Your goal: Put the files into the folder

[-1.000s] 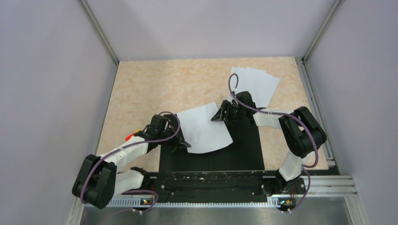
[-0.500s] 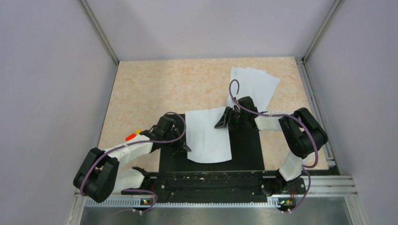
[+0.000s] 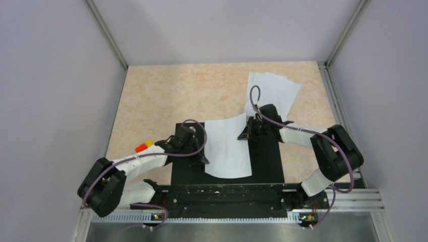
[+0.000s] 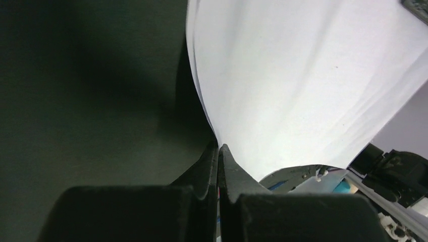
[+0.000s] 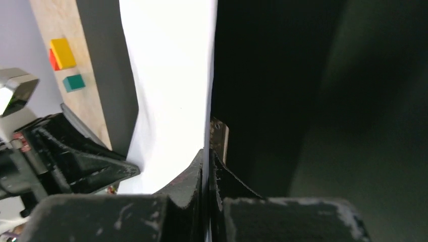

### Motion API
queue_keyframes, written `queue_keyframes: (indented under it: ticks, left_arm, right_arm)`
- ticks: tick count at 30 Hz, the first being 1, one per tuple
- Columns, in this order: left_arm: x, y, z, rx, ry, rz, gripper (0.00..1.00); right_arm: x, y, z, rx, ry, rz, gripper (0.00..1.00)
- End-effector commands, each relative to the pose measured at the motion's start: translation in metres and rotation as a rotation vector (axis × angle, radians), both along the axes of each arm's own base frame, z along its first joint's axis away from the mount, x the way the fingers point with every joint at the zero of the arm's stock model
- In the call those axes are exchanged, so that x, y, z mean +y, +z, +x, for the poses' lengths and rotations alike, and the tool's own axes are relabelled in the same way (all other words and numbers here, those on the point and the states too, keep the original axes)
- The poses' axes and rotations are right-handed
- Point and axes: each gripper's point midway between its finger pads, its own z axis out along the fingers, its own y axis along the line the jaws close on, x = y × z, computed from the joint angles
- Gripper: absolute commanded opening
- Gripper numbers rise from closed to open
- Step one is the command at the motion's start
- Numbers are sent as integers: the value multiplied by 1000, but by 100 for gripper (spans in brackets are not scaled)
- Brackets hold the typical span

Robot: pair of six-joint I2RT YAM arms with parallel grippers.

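Note:
The folder [image 3: 265, 161] lies open near the arms, black inner faces up. One white sheet of the files [image 3: 227, 148] sags over its middle, held at both sides. My left gripper [image 3: 202, 159] is shut on the sheet's left edge, and in the left wrist view its fingers [image 4: 218, 147] pinch the paper [image 4: 303, 75]. My right gripper [image 3: 244, 135] is shut on the sheet's right edge. In the right wrist view its jaws [image 5: 207, 151] clamp the paper [image 5: 171, 75] next to the small metal spine clip [image 5: 219, 136]. The other files [image 3: 275, 91] lie fanned at the back right.
Small orange and yellow blocks [image 3: 144, 145] sit left of the folder by the left arm; a yellow block [image 5: 63, 52] and a teal block [image 5: 74, 82] show in the right wrist view. Grey walls and metal rails [image 3: 338, 116] bound the beige table.
The left gripper held the sheet over the folder's middle. The right gripper, open before, has closed on the sheet's right edge. The sheet now sags downward.

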Motion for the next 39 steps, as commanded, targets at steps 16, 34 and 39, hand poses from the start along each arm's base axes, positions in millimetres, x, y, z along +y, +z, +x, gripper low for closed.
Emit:
queue_keyframes:
  ticks: [16,34,39]
  left_arm:
    - [-159,28,-6,-197,-168,55,0]
    - [-131,2,-26,-183,-111,195,0]
    - [-128,-3,-31,-173,-111,214,0]
  right_arm:
    - [-137,45,-43,-185,-248,-525,0]
    - [-121,50,-31,-267,-288,-400,0]
    - [-117,57,-28,-299,-288,-367,0]
